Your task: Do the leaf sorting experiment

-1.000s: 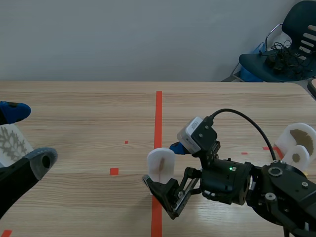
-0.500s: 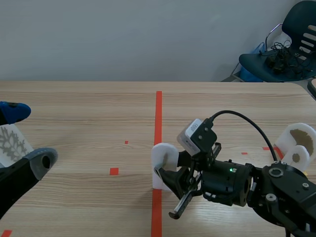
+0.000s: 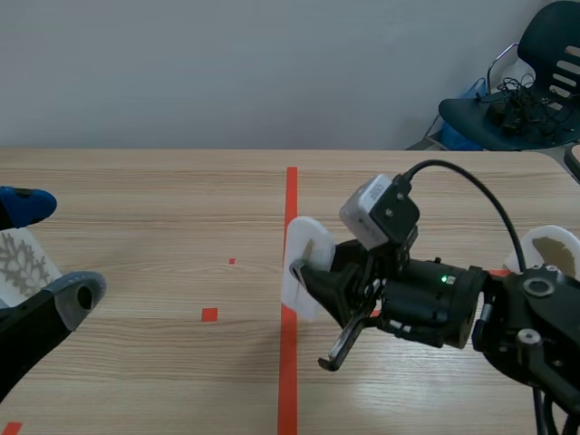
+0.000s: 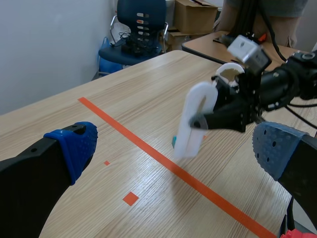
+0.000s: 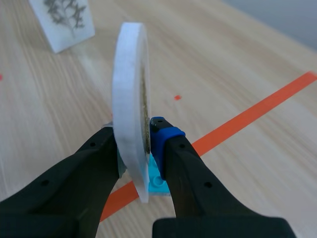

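Starting at the table's (image 3: 163,208) left edge, my left gripper (image 3: 53,249) sat high. Its arm was barely past that edge and pointed toward the table's middle. Its fingers (image 4: 64,153) were spread wide with nothing between them. Just beside it, by the same edge, a white leaf-print card (image 3: 14,263) stood upright with a branching leaf printed on its face.

Near the middle of the table, over the orange-red tape line (image 3: 291,195) that ran to the far edge, my right gripper (image 5: 134,136) was clamped on a white disc (image 5: 130,84). I held the disc on edge, nearly upright, pinched low on its rim with one finger on each flat face. The face against my blue pad (image 5: 166,134) looked brownish. A small teal piece (image 5: 157,181) showed under the disc's lower rim. I could not tell whether it was joined to the disc, nor whether the rim touched the table.

My right arm lay low, stretched in from the right edge, with its grey-white camera (image 3: 379,213) on top and its fingers aimed at the left edge. By the right edge stood another white disc (image 3: 555,249), well apart from the one I held, with a brown leaf on its face.
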